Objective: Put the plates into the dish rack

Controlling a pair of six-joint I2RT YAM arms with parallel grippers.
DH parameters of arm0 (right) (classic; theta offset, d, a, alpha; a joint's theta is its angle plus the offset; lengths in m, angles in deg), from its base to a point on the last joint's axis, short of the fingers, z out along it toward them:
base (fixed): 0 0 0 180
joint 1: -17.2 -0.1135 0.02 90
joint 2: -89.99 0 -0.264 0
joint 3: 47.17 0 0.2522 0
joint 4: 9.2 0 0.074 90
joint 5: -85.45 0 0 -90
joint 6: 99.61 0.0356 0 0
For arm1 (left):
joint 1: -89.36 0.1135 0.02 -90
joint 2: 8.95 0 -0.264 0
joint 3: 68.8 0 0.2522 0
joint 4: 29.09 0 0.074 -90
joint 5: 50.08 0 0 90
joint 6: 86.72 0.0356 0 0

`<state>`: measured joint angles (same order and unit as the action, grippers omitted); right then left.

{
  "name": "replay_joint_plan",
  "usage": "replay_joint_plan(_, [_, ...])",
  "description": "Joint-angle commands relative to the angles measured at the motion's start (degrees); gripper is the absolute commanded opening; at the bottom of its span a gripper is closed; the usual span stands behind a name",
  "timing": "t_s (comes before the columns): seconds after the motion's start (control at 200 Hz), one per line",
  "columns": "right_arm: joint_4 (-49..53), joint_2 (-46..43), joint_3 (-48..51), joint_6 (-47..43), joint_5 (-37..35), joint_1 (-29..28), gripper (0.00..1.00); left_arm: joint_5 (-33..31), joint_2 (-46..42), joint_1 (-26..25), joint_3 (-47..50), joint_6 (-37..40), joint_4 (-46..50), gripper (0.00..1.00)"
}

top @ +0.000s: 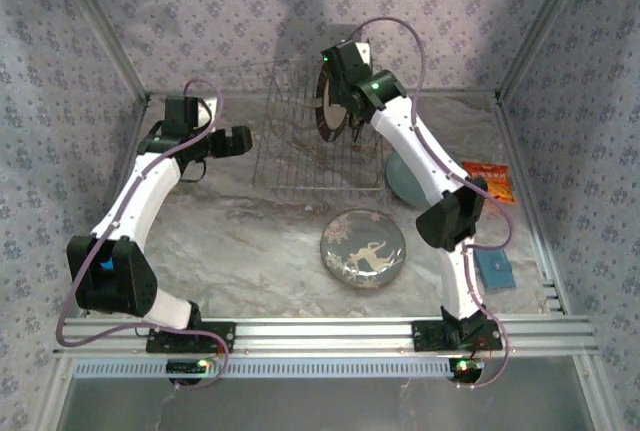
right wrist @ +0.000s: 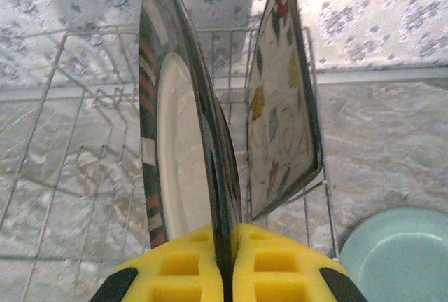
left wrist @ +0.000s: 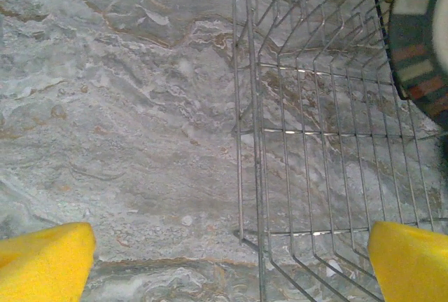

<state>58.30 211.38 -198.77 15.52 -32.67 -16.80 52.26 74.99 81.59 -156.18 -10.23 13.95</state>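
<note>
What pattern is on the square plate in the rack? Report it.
The square plate: coloured leaves and flowers on cream; right wrist view.

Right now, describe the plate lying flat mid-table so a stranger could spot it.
Find the silver wire dish rack at the back of the marble table. In front of its right corner a round greyish plate lies flat. Unlike the plain pale blue plate beside the rack, it carries a white deer design.

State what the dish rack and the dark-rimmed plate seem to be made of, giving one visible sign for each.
Dish rack: likely plated metal wire, thin silvery rods with bright glints. Dark-rimmed plate: probably glazed ceramic, glossy rim catching reflections, smooth cream centre.
</note>
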Motion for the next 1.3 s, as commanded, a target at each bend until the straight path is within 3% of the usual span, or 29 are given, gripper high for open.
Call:
replay_joint_plan(0.0, [-1.9, 2.1, -8.3, 1.7, -10.3, -1.0, 0.00, -1.5, -1.1, 0.3, 0.3, -0.6, -1.8, 0.99])
replay_joint_plan(0.55, [-6.9, 9.6, -16.2, -5.1, -23.6, -1.8, 0.00, -0.1, -0.2, 1.0, 0.0, -2.2, -2.1, 0.99])
replay_joint_plan(1.294, [-9.9, 16.0, -19.6, -5.1, -27.9, -1.7, 0.00, 1.1, 0.3, 1.2, -0.6, -3.4, -1.6, 0.99])
